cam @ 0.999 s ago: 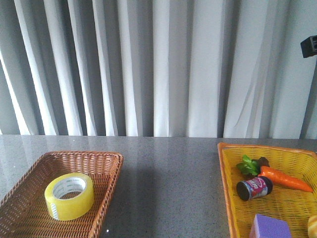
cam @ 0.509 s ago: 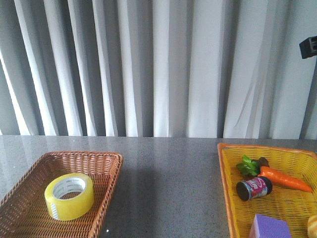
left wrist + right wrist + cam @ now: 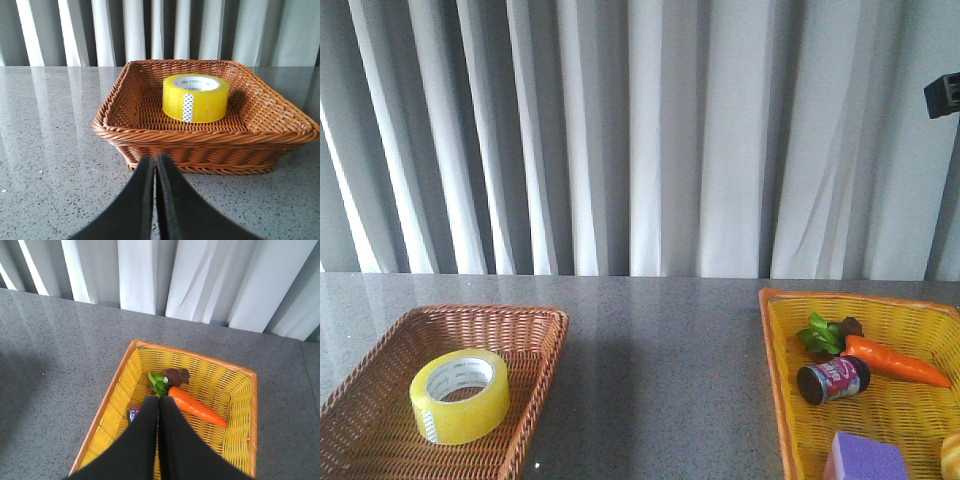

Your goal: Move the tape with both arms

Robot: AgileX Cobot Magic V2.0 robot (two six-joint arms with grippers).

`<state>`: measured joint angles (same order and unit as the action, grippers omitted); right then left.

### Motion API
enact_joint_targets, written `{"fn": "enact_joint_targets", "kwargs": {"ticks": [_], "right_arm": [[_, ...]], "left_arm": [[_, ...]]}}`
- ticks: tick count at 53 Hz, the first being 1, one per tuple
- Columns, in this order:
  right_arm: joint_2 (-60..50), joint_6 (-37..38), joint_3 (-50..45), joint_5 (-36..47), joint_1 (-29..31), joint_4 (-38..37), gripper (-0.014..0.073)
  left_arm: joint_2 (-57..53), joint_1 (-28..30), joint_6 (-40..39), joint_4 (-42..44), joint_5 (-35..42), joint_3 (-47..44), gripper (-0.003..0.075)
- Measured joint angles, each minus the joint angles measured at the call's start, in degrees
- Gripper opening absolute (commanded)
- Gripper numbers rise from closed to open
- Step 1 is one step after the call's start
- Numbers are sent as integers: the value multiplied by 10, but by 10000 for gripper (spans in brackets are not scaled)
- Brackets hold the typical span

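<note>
The yellow tape roll (image 3: 460,395) lies flat in a brown wicker basket (image 3: 535,320) at the front left of the table. It also shows in the left wrist view (image 3: 196,98), inside the same basket (image 3: 150,137). My left gripper (image 3: 155,161) is shut and empty, low over the table just outside the basket's near wall. My right gripper (image 3: 159,401) is shut and empty, held high above the yellow basket (image 3: 240,405). Only a small piece of my right arm shows in the front view.
The yellow basket (image 3: 775,350) at the front right holds a carrot (image 3: 895,362), a small dark can with a pink label (image 3: 833,380), green leaves (image 3: 822,334) and a purple block (image 3: 865,458). Grey curtains hang behind the speckled grey table (image 3: 660,360).
</note>
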<state>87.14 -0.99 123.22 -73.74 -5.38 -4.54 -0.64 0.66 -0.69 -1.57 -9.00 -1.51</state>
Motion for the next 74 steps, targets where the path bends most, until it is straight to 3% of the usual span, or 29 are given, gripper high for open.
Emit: {"fn": "enact_joint_targets", "kwargs": {"ticks": [39,46,55,74], "right_arm": [[7,10,-19,12,0,-5,-8],[-60,39,-144,116,0,-4,-8],[-189,58,-401,309,0,14,-8],[-516,67,-863,531,0,27,-8]], "left_arm": [[0,0,0,0,0,0,-6],[0,0,0,0,0,0,-6],[0,0,0,0,0,0,-6],[0,0,0,0,0,0,-6]]}}
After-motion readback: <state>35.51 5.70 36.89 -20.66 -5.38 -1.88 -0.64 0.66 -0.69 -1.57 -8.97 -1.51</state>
